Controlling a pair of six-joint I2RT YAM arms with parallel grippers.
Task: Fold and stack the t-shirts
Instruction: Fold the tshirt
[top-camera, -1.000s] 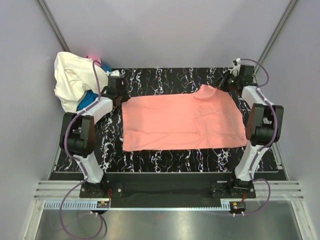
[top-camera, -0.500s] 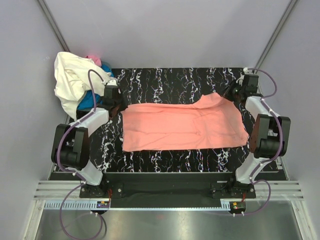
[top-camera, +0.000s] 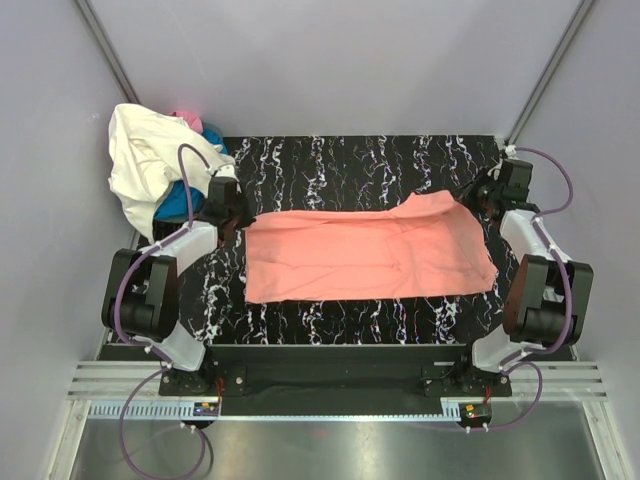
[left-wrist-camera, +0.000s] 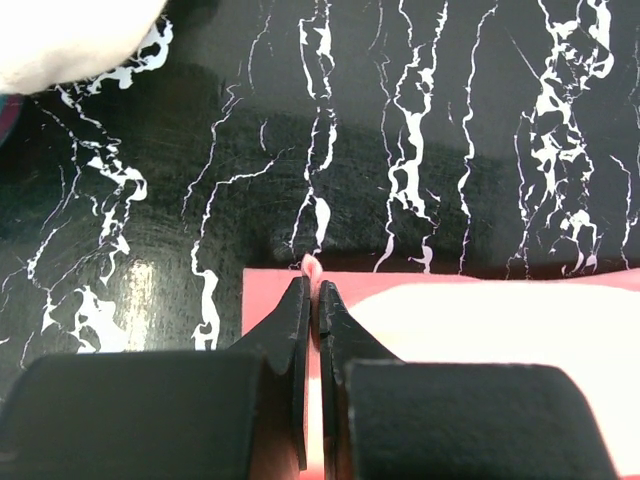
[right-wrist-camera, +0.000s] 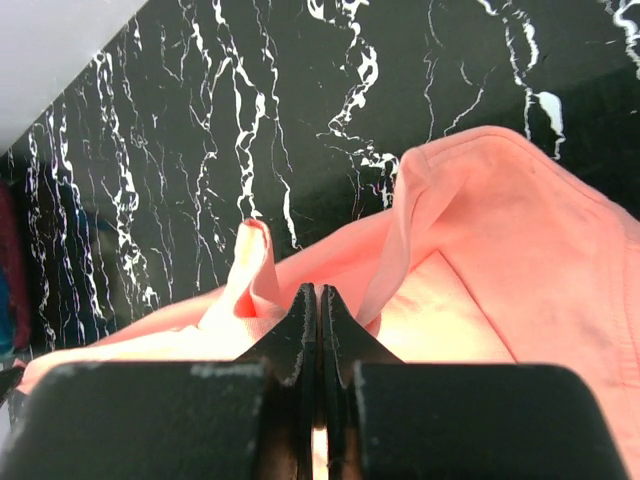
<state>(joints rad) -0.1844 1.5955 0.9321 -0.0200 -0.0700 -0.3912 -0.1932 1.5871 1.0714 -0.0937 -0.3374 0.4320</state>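
The salmon-pink t-shirt (top-camera: 365, 255) lies spread across the black marbled table (top-camera: 340, 160). My left gripper (top-camera: 236, 212) is shut on its far left corner; in the left wrist view (left-wrist-camera: 313, 292) a bit of pink cloth pokes out between the closed jaws. My right gripper (top-camera: 472, 196) is shut on the shirt's far right corner, which is lifted and wrinkled (right-wrist-camera: 440, 250) around the jaws (right-wrist-camera: 317, 300). The cream-white t-shirt (top-camera: 145, 160) lies heaped at the far left, with the bright blue shirt (top-camera: 178, 203) under it and a bit of hot pink (top-camera: 186, 118) behind.
Grey walls close in the table on the far, left and right sides. The heap of shirts hangs over the table's far left corner, right beside my left arm. A metal rail (top-camera: 320, 390) runs along the near edge.
Both grippers have pulled the shirt's far edge toward the near side and outward, stretching it flatter. The raised fold at the far right is still up. The right arm has swung to the right.
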